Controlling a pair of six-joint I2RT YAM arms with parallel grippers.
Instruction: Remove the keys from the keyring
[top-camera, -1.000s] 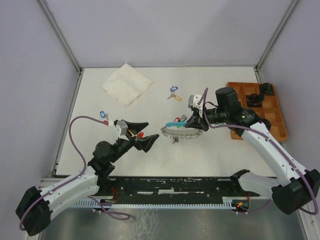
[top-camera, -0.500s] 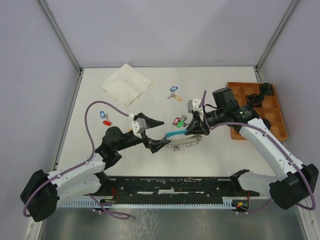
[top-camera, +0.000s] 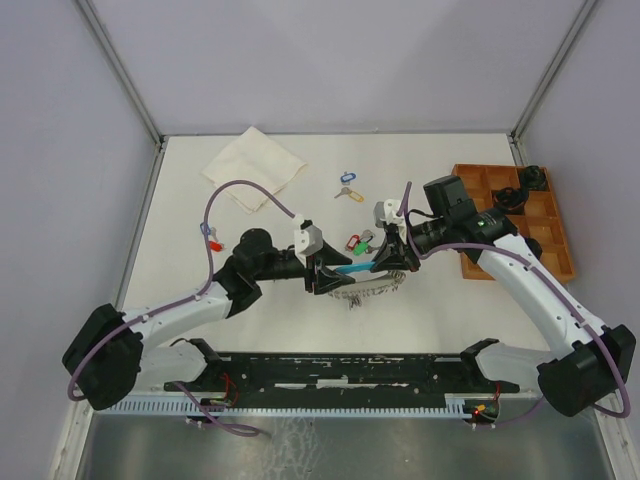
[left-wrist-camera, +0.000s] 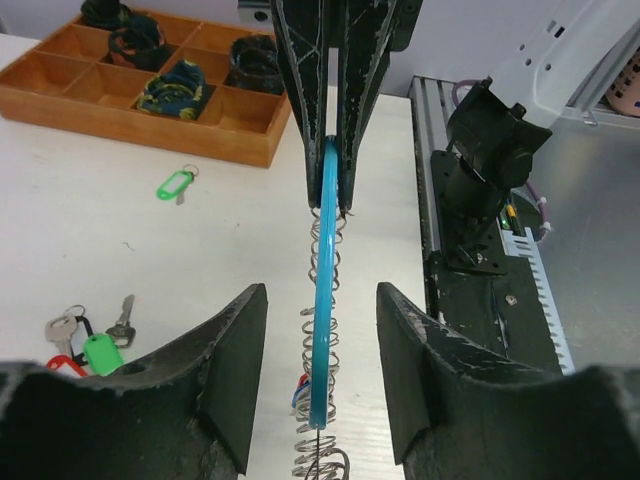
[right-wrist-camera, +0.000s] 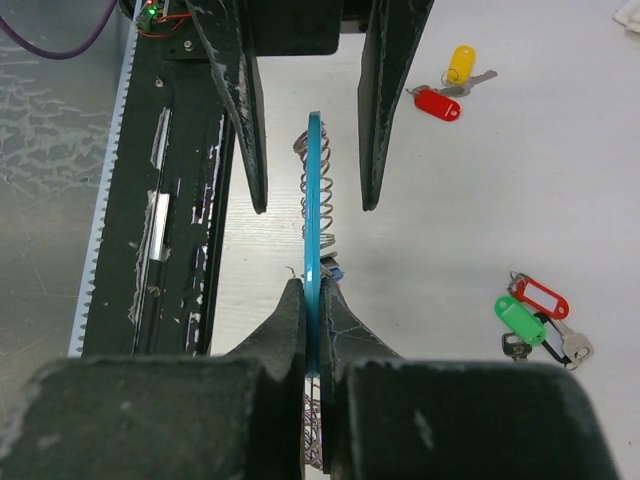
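Note:
The keyring is a curved light-blue band (top-camera: 352, 268) joined to a silvery coiled chain (top-camera: 368, 290), held up on edge above the table. My right gripper (right-wrist-camera: 315, 310) is shut on one end of the band (right-wrist-camera: 313, 200). My left gripper (left-wrist-camera: 322, 330) is open, its jaws standing on either side of the band's other end (left-wrist-camera: 325, 300) with a gap on each side. A small key with a blue and red tag (left-wrist-camera: 298, 388) hangs among the chain coils. Loose tagged keys lie on the table: green and red (top-camera: 355, 241), blue and yellow (top-camera: 347, 186).
A wooden compartment tray (top-camera: 556, 262) holding dark items sits at the right. A folded cream cloth (top-camera: 253, 167) lies at the back left. More tagged keys (top-camera: 210, 236) rest at the left by the purple cable. The arms' base rail (top-camera: 350, 370) runs along the near edge.
My left arm swung right to the keyring, and its jaws narrowed around the band's free end. The right gripper moved the band slightly and kept its hold.

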